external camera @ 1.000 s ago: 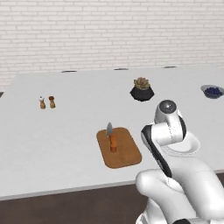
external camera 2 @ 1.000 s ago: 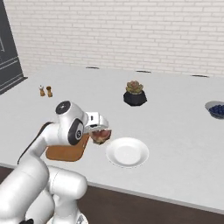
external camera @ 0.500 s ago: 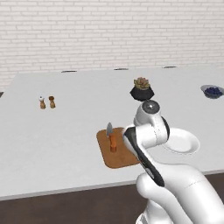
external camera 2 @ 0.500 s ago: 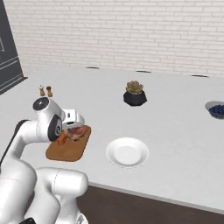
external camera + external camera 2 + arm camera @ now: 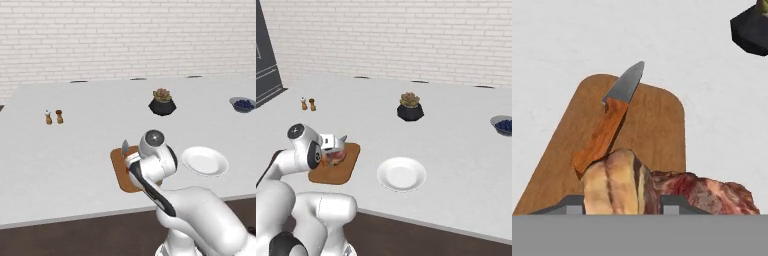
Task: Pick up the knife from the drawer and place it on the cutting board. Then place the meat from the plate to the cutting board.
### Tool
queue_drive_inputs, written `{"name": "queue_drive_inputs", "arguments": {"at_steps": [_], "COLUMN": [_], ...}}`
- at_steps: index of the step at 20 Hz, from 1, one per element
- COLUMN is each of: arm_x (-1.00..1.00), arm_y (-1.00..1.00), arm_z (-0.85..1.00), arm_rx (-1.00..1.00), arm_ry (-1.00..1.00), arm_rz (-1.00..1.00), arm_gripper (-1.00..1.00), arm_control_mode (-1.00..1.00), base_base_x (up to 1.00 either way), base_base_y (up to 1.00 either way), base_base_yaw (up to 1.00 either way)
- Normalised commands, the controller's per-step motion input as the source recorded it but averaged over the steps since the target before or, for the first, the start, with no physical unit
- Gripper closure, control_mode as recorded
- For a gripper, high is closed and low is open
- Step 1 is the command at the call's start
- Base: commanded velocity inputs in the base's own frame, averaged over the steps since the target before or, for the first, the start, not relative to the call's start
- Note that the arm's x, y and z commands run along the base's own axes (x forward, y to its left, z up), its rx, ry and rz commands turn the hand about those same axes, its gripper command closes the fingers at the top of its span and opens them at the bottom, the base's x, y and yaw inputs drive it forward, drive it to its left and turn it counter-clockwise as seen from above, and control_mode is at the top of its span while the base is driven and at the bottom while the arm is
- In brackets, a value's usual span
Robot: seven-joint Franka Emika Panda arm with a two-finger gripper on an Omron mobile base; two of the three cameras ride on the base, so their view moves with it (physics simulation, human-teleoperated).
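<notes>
The orange-brown cutting board (image 5: 662, 125) (image 5: 348, 167) (image 5: 120, 172) lies on the white counter. On it rests the knife (image 5: 609, 122), its grey blade pointing away from me; the blade tip (image 5: 124, 146) also shows beside the arm. My gripper (image 5: 624, 200) (image 5: 333, 152) hovers just above the near half of the board, shut on the reddish-brown meat (image 5: 662, 192) (image 5: 335, 157), which covers the end of the knife handle. The white plate (image 5: 401, 174) (image 5: 205, 161) stands bare to the right of the board. The drawer is out of view.
A dark pot with a succulent (image 5: 162, 102) (image 5: 409, 106) (image 5: 752, 30) sits behind the board. A bowl of blue berries (image 5: 243, 104) (image 5: 503, 125) is at the far right. Two small shakers (image 5: 54, 116) (image 5: 308, 104) stand far left. The counter's front edge runs close to the board.
The arm has swung left from above the plate to above the cutting board, carrying the meat with it. Plate, knife and board have stayed put.
</notes>
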Motion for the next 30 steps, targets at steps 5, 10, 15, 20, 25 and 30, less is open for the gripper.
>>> {"name": "queue_drive_inputs", "arguments": {"at_steps": [5, 10, 15, 20, 25, 30], "arm_x": [0.5, 0.01, 0.02, -0.05, -0.59, -0.81], "arm_y": [0.01, -0.02, 0.0, 0.0, 0.0, -0.11], "arm_z": [-0.28, -0.33, -0.35, -0.02, 0.91, 1.0], "arm_rx": [0.0, 0.0, 0.0, 0.03, 0.15, 0.2], "arm_ry": [0.01, 0.05, 0.04, 0.0, -0.07, 0.0], "arm_rz": [0.0, -0.03, -0.01, 0.0, 0.0, -0.09], "arm_gripper": [1.0, -1.0, -1.0, -1.0, -1.0, -1.0], "arm_control_mode": [-1.0, -1.0, -1.0, -1.0, -1.0, -1.0], "base_base_x": [0.0, 0.0, 0.0, 0.0, 0.0, 0.0], "base_base_y": [0.0, 0.0, 0.0, 0.0, 0.0, 0.0], "base_base_yaw": [0.0, 0.0, 0.0, 0.0, 0.0, 0.0]}}
